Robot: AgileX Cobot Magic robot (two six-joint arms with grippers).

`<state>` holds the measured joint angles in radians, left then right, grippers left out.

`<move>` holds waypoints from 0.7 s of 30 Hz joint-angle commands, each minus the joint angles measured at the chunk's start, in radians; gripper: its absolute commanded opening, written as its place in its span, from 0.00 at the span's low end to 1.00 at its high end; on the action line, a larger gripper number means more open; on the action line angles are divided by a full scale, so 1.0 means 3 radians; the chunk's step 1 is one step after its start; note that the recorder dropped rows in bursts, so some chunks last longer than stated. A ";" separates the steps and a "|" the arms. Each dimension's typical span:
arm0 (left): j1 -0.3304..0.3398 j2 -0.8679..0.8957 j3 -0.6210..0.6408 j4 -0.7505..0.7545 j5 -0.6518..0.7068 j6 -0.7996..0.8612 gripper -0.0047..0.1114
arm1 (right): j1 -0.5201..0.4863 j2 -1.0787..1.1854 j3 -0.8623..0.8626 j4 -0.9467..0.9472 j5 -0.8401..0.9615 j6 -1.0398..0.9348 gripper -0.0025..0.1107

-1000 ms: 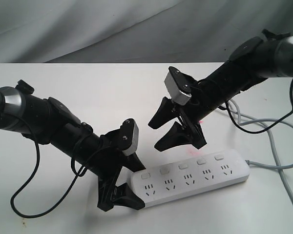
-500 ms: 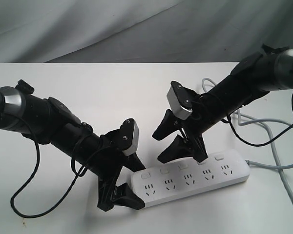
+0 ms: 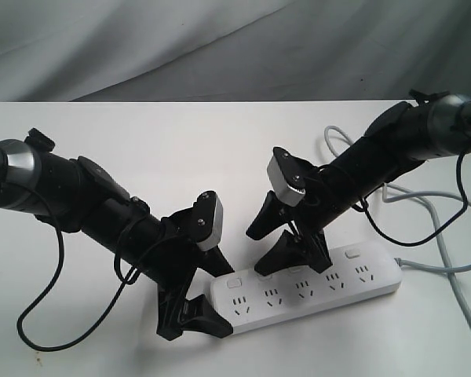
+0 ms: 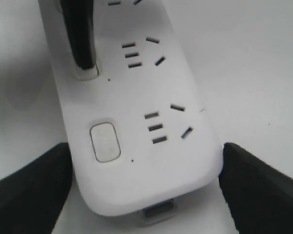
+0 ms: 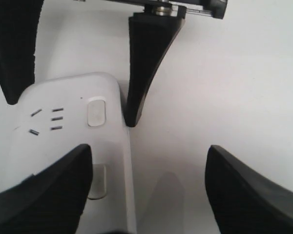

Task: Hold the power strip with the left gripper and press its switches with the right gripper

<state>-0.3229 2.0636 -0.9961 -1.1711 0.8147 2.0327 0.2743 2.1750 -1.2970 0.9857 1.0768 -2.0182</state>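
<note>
Lying on the white table, the strip has its left end clamped between the fingers of the left gripper. The right gripper is spread wide, holding nothing. The exterior view shows one strip, five sockets, two arms and a grey cord, but the right gripper hides some switches. The left wrist view shows a black fingertip resting on the second of them, the first free.
</note>
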 commanded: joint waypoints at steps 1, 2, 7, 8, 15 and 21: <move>-0.0011 -0.0006 0.0011 0.0026 -0.0098 0.0033 0.30 | -0.0013 -0.0012 0.0015 0.0018 -0.0103 -0.0040 0.56; -0.0011 -0.0006 0.0011 0.0026 -0.0098 0.0033 0.30 | -0.0013 -0.0012 0.0015 0.0004 -0.0129 -0.0040 0.56; -0.0011 -0.0006 0.0011 0.0026 -0.0098 0.0033 0.30 | -0.0013 -0.0012 0.0015 0.0003 -0.0153 -0.0049 0.56; -0.0011 -0.0006 0.0011 0.0026 -0.0098 0.0033 0.30 | -0.0013 -0.0012 0.0015 0.0003 -0.0153 -0.0049 0.56; -0.0011 -0.0006 0.0011 0.0026 -0.0098 0.0033 0.30 | -0.0013 -0.0012 0.0015 0.0003 -0.0062 -0.0048 0.56; -0.0011 -0.0006 0.0011 0.0026 -0.0098 0.0033 0.30 | -0.0013 -0.0012 0.0015 -0.0022 -0.0062 -0.0048 0.56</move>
<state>-0.3229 2.0636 -0.9961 -1.1711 0.8147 2.0327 0.2743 2.1750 -1.2970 0.9857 1.0474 -2.0220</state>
